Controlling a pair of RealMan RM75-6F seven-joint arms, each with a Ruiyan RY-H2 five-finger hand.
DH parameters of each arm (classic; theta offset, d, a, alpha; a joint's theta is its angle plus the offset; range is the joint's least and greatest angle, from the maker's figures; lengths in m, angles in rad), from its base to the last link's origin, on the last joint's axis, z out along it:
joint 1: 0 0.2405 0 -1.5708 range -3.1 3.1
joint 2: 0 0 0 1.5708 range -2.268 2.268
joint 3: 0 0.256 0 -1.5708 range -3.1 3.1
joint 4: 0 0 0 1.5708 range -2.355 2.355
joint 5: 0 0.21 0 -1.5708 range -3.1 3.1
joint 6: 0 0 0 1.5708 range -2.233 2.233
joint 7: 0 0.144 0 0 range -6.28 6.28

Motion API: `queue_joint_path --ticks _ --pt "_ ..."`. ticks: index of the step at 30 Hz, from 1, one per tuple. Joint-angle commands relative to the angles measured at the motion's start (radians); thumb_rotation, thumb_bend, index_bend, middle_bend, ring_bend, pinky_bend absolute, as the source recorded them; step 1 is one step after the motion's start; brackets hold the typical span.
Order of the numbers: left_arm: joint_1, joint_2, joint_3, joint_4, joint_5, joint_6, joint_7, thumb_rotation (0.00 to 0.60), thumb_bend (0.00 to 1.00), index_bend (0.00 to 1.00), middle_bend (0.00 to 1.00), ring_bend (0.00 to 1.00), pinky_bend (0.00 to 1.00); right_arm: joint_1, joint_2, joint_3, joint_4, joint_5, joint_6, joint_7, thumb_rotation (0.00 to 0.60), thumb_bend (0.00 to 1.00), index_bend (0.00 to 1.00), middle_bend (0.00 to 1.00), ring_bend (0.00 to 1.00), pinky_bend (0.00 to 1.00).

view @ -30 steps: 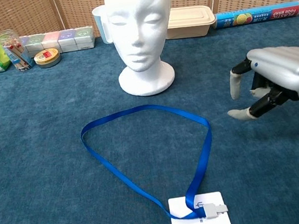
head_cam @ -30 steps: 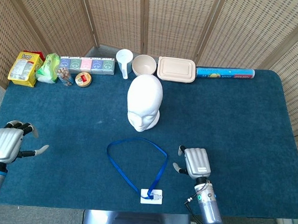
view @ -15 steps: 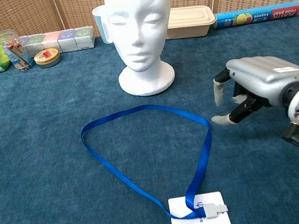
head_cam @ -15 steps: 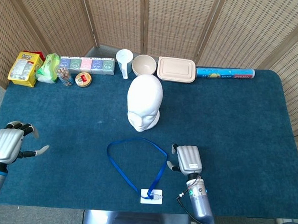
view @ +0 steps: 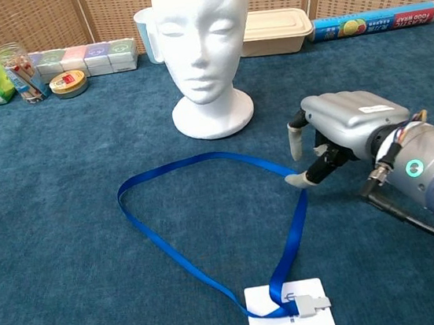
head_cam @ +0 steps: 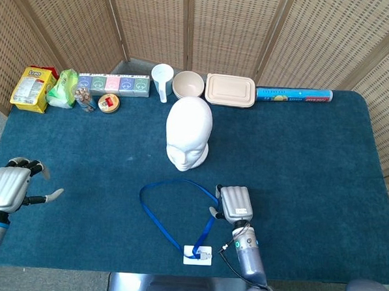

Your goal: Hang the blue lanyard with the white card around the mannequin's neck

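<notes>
The blue lanyard [view: 210, 235] lies in a loop on the blue cloth, its strap [head_cam: 171, 209] running down to the white card [view: 292, 319] at the front edge. Behind it stands the white mannequin head [view: 205, 49], facing me. My right hand [view: 339, 133] hovers at the loop's right corner, fingers apart, its thumb tip just at the strap; it holds nothing. In the head view the right hand [head_cam: 234, 203] sits right of the loop. My left hand [head_cam: 10, 185] is open far to the left, near the table's edge.
Along the back edge stand a yellow snack bag [head_cam: 32, 88], a green bag [head_cam: 62, 88], a row of small boxes [head_cam: 114, 84], a tin [head_cam: 108, 103], a white cup [head_cam: 162, 80], a bowl [head_cam: 188, 84], a lidded container [head_cam: 230, 90] and a food wrap roll [head_cam: 294, 94].
My right hand has slid left across the cloth, from well clear of the lanyard to its right corner. The lanyard, card and left hand have not moved.
</notes>
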Motion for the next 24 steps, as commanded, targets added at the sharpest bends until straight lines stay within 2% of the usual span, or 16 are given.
queue_joint_path --ticks 1,20,24 --pt "-0.001 0.001 0.002 -0.002 -0.002 -0.003 0.000 0.302 0.15 0.52 0.45 0.38 0.24 0.019 -0.018 0.009 0.029 0.020 -0.007 -0.004 0.445 0.29 0.48 1.00 1.00 1.00" --pt "-0.006 -0.002 0.007 0.000 -0.007 -0.005 0.004 0.303 0.15 0.52 0.45 0.38 0.24 0.068 -0.044 0.011 0.128 0.066 -0.027 0.005 0.443 0.29 0.48 1.00 1.00 1.00" --pt "-0.008 -0.004 0.007 0.001 -0.009 -0.007 0.002 0.305 0.15 0.52 0.45 0.38 0.24 0.074 -0.045 0.008 0.143 0.072 -0.033 0.008 0.446 0.32 0.48 1.00 1.00 1.00"
